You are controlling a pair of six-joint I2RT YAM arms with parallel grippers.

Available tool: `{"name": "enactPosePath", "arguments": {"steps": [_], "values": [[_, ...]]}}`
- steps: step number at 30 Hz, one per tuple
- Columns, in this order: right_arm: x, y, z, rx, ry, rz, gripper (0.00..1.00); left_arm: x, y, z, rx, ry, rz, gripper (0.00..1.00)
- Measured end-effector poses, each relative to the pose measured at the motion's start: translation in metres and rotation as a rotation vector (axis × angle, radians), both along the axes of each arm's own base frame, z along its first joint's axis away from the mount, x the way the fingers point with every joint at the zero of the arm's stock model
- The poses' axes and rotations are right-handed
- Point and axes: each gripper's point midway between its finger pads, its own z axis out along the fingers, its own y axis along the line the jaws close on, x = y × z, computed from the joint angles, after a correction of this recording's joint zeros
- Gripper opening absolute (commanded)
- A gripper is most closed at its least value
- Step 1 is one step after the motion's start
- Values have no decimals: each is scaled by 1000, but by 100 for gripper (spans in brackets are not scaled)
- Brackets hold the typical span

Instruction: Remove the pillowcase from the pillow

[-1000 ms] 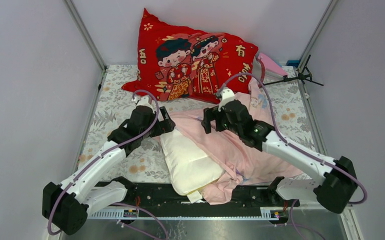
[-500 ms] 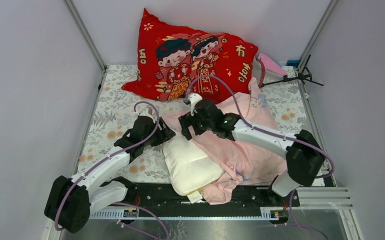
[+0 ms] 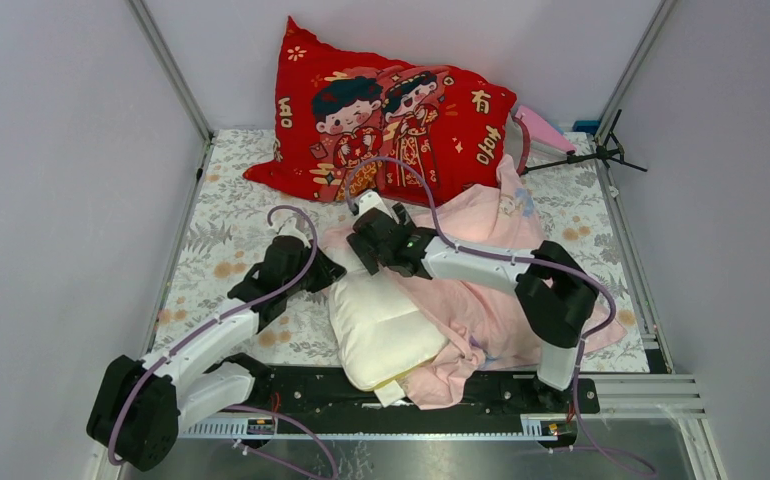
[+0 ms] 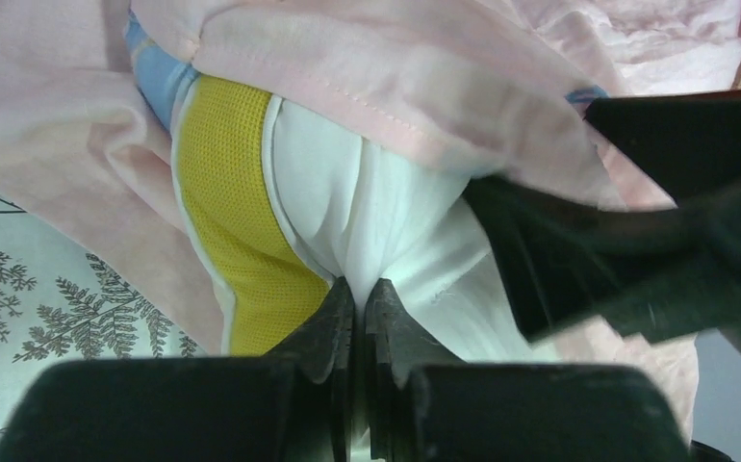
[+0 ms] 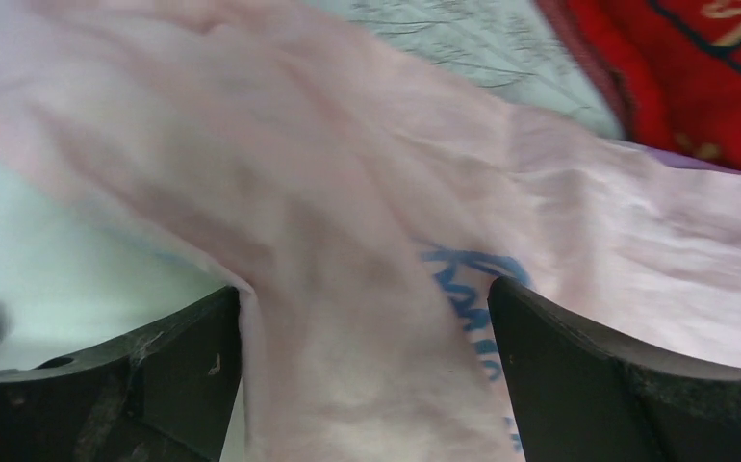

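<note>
**Desk:** What is seen to have shifted over the last second?

**Picture editor:** The right arm has been swung leftwards across the bedding and its elbow folded back. The right end effector [image 3: 363, 238] is now placed at the far left corner of the large pale pink thin fabric pillowcase [image 3: 481, 300]. The left end effector [image 3: 327, 270] has been drawn slightly towards the arm bases.

**Desk:** How are the end effectors set?

**Picture editor:** In the left wrist view, the left fingers [image 4: 333, 322] are shown pressed together on a fold of the plump rectangular cream-white pillow [image 4: 347, 221], just beside its yellow mesh strip [image 4: 232, 241]. In the right wrist view, the right fingers [image 5: 184, 366] are held wide apart. Pink cloth bearing a blue print is spread between them, and nothing is gripped.

**Desk:** And where is the pillow itself?

**Picture editor:** It is laid on the floral-patterned bench [image 3: 231, 210] between the two arms. Its near half is bared towards the bases. Its far end and right side are covered by the pillowcase, which is bunched out to the right. A big red cushion printed with a cartoon couple [image 3: 391, 115] is propped against the back wall, just behind the pink cloth.
</note>
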Motion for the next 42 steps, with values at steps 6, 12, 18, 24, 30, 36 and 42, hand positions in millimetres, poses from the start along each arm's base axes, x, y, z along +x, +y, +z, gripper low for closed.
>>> {"name": "enactPosePath", "arguments": {"steps": [6, 12, 18, 24, 30, 36, 42], "values": [[29, -38, 6, -109, -116, -164, 98, -7, 6, 16, 12, -38, -7, 0], [60, -114, 5, -90, -139, -413, 100, -13, 15, 64, 31, -123, -4, 0], [61, -171, 35, 75, -177, -595, 99, -17, 40, 135, 86, -269, 53, 0], [59, -211, 47, 252, -164, -718, 99, -20, 69, 183, 153, -386, 148, 0], [46, -224, 65, 372, -173, -749, 99, -17, 74, 168, 204, -342, 161, 0], [23, -213, 86, 539, -155, -650, 99, -13, 72, 150, 224, -302, 152, 0], [1, -185, 103, 669, -85, -479, 100, -1, 54, 122, 229, -224, 81, 0]]}}
